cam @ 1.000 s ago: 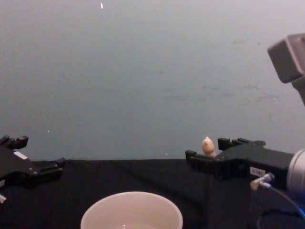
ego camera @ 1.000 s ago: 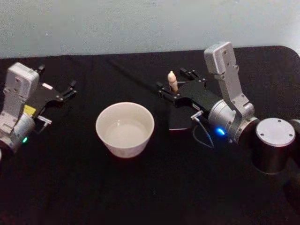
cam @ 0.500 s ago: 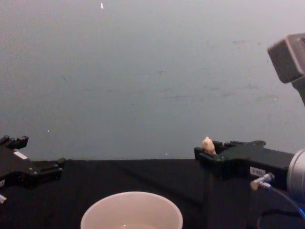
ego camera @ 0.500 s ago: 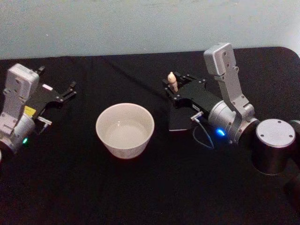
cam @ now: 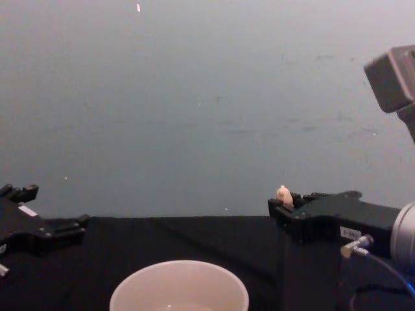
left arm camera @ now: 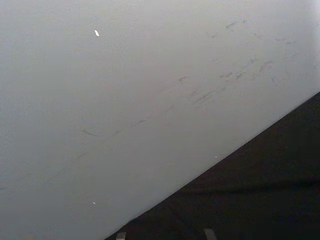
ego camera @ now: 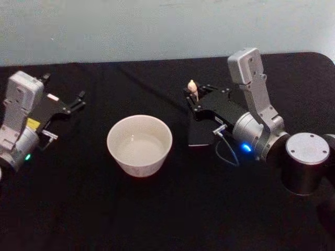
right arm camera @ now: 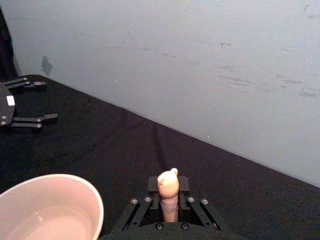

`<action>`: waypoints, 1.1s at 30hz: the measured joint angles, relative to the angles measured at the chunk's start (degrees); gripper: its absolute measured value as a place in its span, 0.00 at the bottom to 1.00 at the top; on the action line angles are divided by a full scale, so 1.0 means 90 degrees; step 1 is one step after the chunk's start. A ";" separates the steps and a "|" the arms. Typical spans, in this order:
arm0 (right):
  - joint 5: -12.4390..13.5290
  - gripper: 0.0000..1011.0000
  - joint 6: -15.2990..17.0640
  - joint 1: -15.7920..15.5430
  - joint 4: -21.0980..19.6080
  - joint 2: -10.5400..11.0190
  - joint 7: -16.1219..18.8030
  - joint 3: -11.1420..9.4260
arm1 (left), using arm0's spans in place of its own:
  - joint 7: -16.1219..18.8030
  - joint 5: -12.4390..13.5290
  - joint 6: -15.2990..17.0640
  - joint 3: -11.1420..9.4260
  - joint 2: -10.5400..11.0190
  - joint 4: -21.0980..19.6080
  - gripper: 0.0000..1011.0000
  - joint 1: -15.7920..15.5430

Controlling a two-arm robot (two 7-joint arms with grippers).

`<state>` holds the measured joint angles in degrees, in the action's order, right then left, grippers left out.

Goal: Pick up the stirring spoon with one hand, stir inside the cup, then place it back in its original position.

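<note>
On the right half of the black surface [ego camera: 78, 209], my right hand [ego camera: 194, 99] reaches forward and a little toward the robot's left. It lies low and roughly level, with the grey forearm link rising steeply behind it. Its fingers are pinched narrow on the pale handle of the stirring spoon [ego camera: 192, 87], which stands upright with the small bear-head knob poking up just above the fingertips. In the right wrist view the spoon [right arm camera: 168, 191] sits squarely between the two black fingers of the hand [right arm camera: 169, 212], and its thin shaft is hidden below them. The chest view shows the knob [cam: 283, 194] just above the hand's front edge [cam: 285, 208]. The dark grey square holder [ego camera: 201, 133] sits directly under the hand, and I cannot tell whether the spoon's tip is inside it. The cream cup [ego camera: 140, 145] stands upright beside the holder, toward the robot's left, apart from both hands. My left hand [ego camera: 64, 87] is parked far out on the left, low over the surface and angled forward, with its fingers spread wide and holding nothing.
</note>
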<state>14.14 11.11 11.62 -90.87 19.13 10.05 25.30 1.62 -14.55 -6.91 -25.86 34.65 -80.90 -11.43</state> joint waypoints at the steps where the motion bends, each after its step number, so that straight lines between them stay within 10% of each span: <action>1: 0.0000 0.22 0.0000 0.0000 0.0000 0.0000 0.0000 0.0000 | 0.0000 0.0000 0.0000 0.0000 0.0000 0.0000 0.99 0.0000; 9: 0.0000 0.22 -0.0007 -0.0015 -0.0009 -0.0008 0.0010 -0.0029 | 0.0000 0.0000 0.0000 0.0000 0.0000 0.0000 0.99 0.0000; 33: 0.0745 0.22 0.0095 -0.0355 -0.1177 -0.0193 0.0430 -0.1067 | 0.0000 0.0000 0.0000 0.0000 0.0000 0.0000 0.99 0.0000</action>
<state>20.85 11.97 8.42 -101.46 17.39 13.92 15.69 1.62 -14.55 -6.91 -25.86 34.65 -80.90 -11.43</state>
